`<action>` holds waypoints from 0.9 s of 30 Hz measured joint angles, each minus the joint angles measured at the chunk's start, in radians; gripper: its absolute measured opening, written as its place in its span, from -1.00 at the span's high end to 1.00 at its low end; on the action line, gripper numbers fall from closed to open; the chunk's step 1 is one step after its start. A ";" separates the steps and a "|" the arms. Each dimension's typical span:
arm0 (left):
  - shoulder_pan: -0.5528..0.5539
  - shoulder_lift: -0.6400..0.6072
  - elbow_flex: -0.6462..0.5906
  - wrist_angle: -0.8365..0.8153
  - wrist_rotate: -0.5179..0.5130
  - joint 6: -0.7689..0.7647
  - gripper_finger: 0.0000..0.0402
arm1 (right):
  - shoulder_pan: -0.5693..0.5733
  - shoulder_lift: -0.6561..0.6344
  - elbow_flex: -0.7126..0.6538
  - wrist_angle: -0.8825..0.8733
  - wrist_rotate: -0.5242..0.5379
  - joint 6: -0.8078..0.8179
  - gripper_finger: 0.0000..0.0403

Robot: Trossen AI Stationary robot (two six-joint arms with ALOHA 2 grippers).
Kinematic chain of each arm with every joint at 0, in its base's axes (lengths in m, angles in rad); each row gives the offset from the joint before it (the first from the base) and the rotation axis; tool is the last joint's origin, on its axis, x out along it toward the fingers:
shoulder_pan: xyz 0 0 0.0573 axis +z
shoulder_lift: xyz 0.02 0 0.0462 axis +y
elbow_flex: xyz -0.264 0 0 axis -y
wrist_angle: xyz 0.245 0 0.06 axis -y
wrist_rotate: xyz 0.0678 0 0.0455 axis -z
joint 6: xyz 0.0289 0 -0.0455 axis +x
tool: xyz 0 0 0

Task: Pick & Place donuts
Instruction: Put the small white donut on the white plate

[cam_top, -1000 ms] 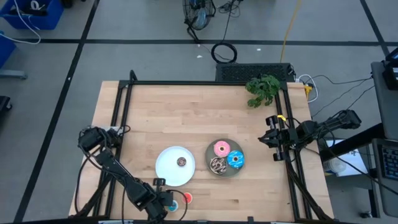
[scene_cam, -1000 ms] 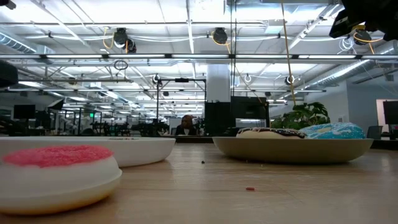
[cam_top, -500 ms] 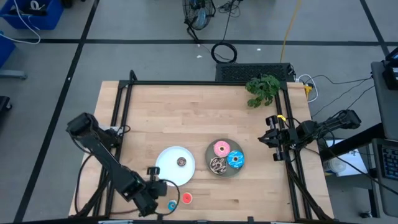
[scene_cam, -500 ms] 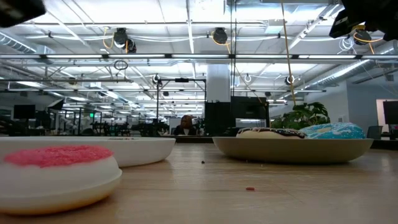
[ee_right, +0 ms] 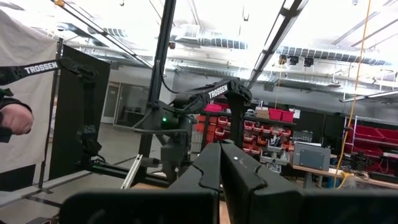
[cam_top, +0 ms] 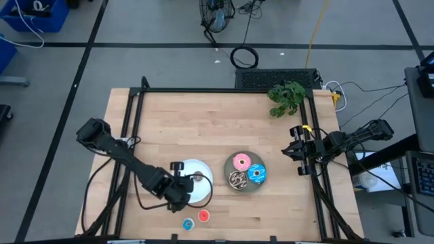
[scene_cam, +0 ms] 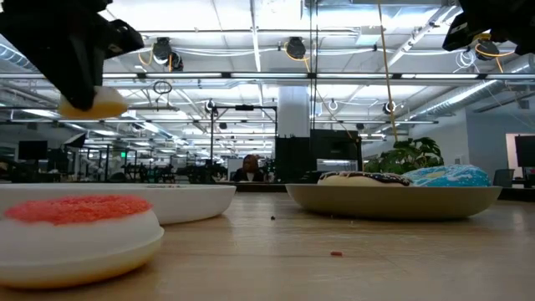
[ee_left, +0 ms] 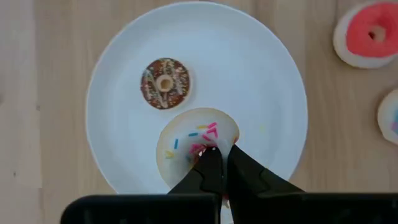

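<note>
- Left gripper (ee_left: 219,157) holds a mini donut (ee_left: 196,146) above the plate (cam_top: 203,193), beside another mini donut (ee_left: 165,83).
- Two mini donuts (cam_top: 195,219) lie on the table (cam_top: 203,129) just before that plate.

Even overhead light falls on the pale wooden surface (cam_top: 203,122) in the high view, with soft, faint shadows and no harsh glare. From surface level, rows of bright ceiling lamps (scene_cam: 251,50) glow above a dim hall, and the near red mini donut (scene_cam: 75,226) sits large and blurred. The left wrist view is sharp, the white plate (ee_left: 261,68) bright.
</note>
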 joint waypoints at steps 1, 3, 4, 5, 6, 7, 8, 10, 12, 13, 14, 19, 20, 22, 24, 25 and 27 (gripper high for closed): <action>0.006 0.004 0.000 0.000 0.008 0.010 0.94 | 0.000 0.000 0.000 0.000 0.000 0.000 1.00; 0.010 0.010 0.000 -0.008 0.021 0.014 0.93 | 0.000 0.000 0.000 0.000 0.000 0.000 1.00; 0.012 0.011 0.000 -0.008 0.029 0.014 0.94 | 0.000 0.000 0.000 0.000 0.000 0.000 1.00; 0.014 0.011 0.000 -0.008 0.031 0.015 0.95 | 0.000 0.000 0.000 0.000 0.000 0.000 1.00; 0.015 0.010 0.000 -0.008 0.031 0.014 0.96 | 0.000 0.000 0.000 0.000 0.000 0.000 1.00; 0.015 0.010 0.000 -0.009 0.032 0.014 0.97 | 0.000 0.000 0.000 0.000 0.000 0.000 1.00; 0.014 0.010 0.000 -0.013 0.033 0.014 0.97 | 0.000 0.000 0.000 0.000 0.000 0.000 1.00; 0.014 0.010 0.000 -0.016 0.041 0.014 0.95 | 0.000 0.000 0.000 -0.001 0.000 0.004 1.00; 0.014 0.010 0.000 -0.023 0.052 0.014 0.92 | 0.000 0.000 0.000 -0.007 0.000 0.009 1.00; 0.014 0.010 0.000 -0.027 0.052 0.014 0.92 | 0.000 0.000 0.000 -0.009 0.000 0.010 1.00; 0.014 0.010 0.000 -0.032 0.052 0.014 0.93 | 0.000 0.000 0.000 -0.009 0.000 0.010 1.00; 0.031 0.009 -0.022 -0.043 0.054 -0.045 0.96 | 0.000 0.000 0.000 -0.008 0.000 0.005 1.00; 0.033 0.009 -0.038 -0.036 0.055 -0.062 0.94 | 0.000 0.000 0.000 -0.008 0.000 0.004 1.00; 0.033 0.009 -0.078 -0.011 0.055 -0.084 0.90 | 0.000 0.000 0.000 -0.008 0.000 0.004 1.00; 0.031 0.009 -0.123 0.042 0.070 -0.098 0.91 | 0.000 0.000 0.000 -0.008 0.000 0.004 1.00; 0.030 0.009 -0.145 0.069 0.088 -0.108 0.92 | 0.000 0.000 0.000 -0.008 0.000 0.004 1.00; 0.031 0.010 -0.180 0.106 0.114 -0.124 0.96 | 0.000 0.000 0.000 -0.008 0.000 0.004 1.00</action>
